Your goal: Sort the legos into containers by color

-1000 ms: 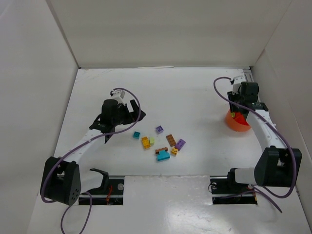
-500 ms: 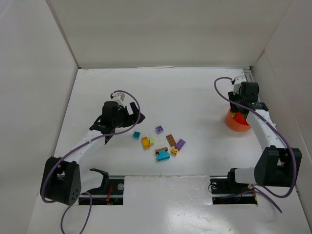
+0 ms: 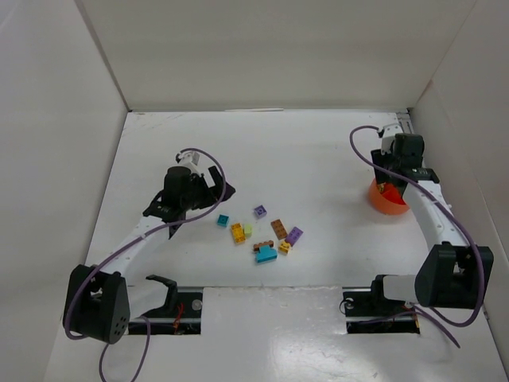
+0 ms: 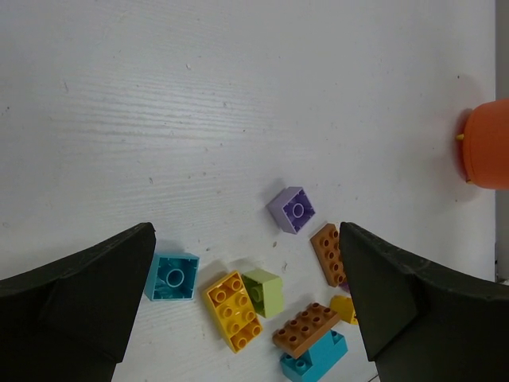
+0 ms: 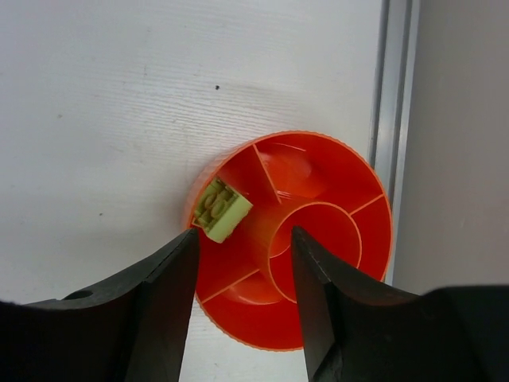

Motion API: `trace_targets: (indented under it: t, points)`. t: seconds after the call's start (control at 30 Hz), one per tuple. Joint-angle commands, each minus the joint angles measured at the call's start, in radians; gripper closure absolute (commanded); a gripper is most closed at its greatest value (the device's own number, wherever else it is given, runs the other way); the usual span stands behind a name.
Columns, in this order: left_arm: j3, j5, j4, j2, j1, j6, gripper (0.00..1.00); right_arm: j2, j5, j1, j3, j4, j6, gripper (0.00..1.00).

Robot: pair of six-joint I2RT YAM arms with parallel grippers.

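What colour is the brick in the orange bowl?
The brick is pale green; the right wrist view shows it best.

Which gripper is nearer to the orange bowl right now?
Right. The right gripper hangs directly over the orange bowl; the left gripper is far off across the table, above the loose bricks.

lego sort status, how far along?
Done: one pale green brick sits in a compartment of the orange bowl, with the right end effector open above it. In hand: nothing; the left end effector hovers open over the loose bricks. Left: about nine of them on the table.
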Motion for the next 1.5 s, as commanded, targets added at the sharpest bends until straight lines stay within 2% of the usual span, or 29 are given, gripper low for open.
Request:
trace_targets:
  t: [0.0,0.03,0.07,0.13,0.17,0.2,0.3,0.4,0.43,0.53,0.67,0.83,0.93,1.13,1.33,1.47]
  points:
    - [-0.019,-0.010,-0.007,-0.050,0.002,-0.030,0.00,-0.082,-0.100,-0.007,0.009,0.029,-0.047,0.45]
    - [-0.030,-0.019,-0.007,-0.050,0.002,-0.042,0.00,-0.095,-0.239,-0.007,-0.005,0.042,-0.065,0.44]
    - [-0.041,-0.019,-0.007,-0.064,0.002,-0.052,0.00,-0.104,-0.308,0.035,-0.005,0.071,-0.082,0.44]
    - [-0.041,-0.031,-0.016,-0.092,0.002,-0.076,0.00,-0.104,-0.405,0.111,-0.016,0.093,-0.113,0.43]
    - [-0.053,-0.042,-0.016,-0.102,0.002,-0.076,0.00,-0.104,-0.404,0.163,-0.016,0.093,-0.113,0.43]
    - [-0.062,-0.042,-0.028,-0.125,0.002,-0.090,0.00,-0.104,-0.381,0.285,-0.016,0.102,-0.113,0.43]
    - [-0.084,-0.077,-0.059,-0.164,0.002,-0.119,0.00,-0.052,-0.275,0.501,-0.002,0.102,-0.049,0.43]
    - [-0.105,-0.140,-0.108,-0.219,0.002,-0.179,0.00,0.009,-0.254,0.635,0.012,0.185,0.103,0.44]
    - [-0.116,-0.161,-0.125,-0.252,0.002,-0.197,0.00,0.020,-0.237,0.728,0.003,0.202,0.179,0.44]
    - [-0.116,-0.252,-0.208,-0.309,0.002,-0.259,0.00,0.054,-0.058,0.885,0.018,0.202,0.327,0.43]
    - [-0.140,-0.307,-0.272,-0.441,0.002,-0.291,0.00,0.123,0.071,1.005,0.029,0.265,0.633,0.40]
    - [-0.174,-0.342,-0.283,-0.550,0.002,-0.314,0.00,0.304,0.157,1.090,0.100,0.277,0.815,0.40]
    - [-0.174,-0.342,-0.315,-0.584,0.002,-0.323,0.00,0.405,0.157,1.102,0.133,0.277,0.901,0.42]
    - [-0.208,-0.312,-0.309,-0.622,0.002,-0.314,0.00,0.496,0.176,1.111,0.167,0.288,1.019,0.45]
    - [-0.208,-0.283,-0.289,-0.622,0.002,-0.305,0.00,0.551,0.176,1.111,0.177,0.297,1.048,0.48]
    - [-0.217,-0.264,-0.279,-0.622,0.002,-0.296,0.00,0.571,0.164,1.120,0.177,0.297,1.070,0.59]
